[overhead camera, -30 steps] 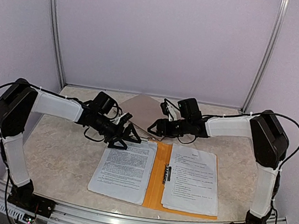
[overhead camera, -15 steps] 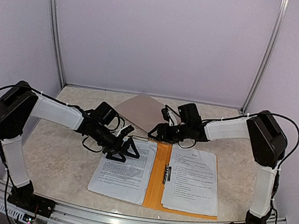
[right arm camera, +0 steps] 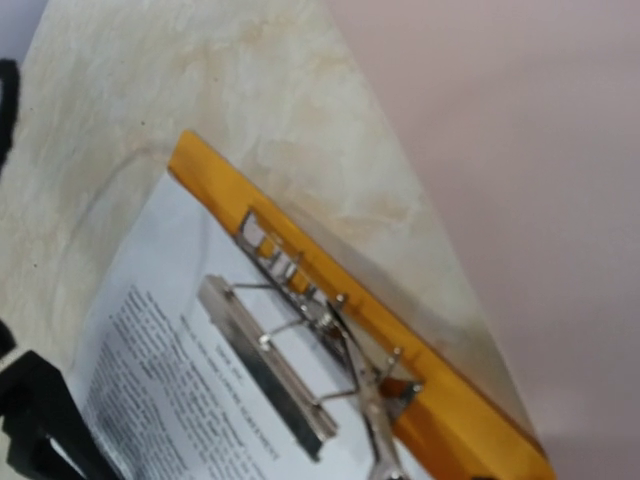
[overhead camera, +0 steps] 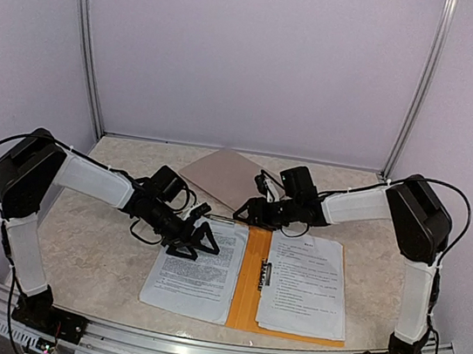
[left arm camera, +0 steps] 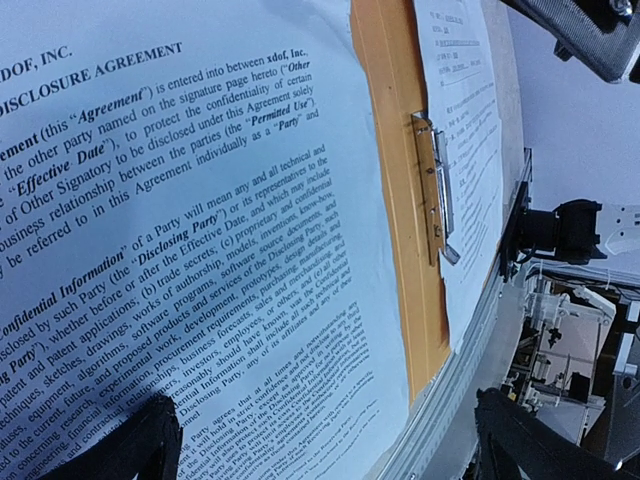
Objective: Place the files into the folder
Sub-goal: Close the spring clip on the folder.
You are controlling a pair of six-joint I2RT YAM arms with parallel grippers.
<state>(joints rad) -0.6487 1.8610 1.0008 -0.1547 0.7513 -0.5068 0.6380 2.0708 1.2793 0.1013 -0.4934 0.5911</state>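
My left gripper (overhead camera: 195, 249) hangs wide open over the sheet (overhead camera: 195, 281) lying left of the clip (overhead camera: 265, 274) in the folder (overhead camera: 242, 305), so I'd drop low and pinch its far edge gently; my right gripper (overhead camera: 251, 209) is part open.

A grey-brown board (overhead camera: 224, 173) lies flat at the back of the marbled beige table (overhead camera: 94, 249) — pale lilac walls (overhead camera: 253, 56) all round.

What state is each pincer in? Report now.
Left pincer: open, holding nothing, over the printed sheet.
Right pincer: part open; it is by the orange folder's far end.
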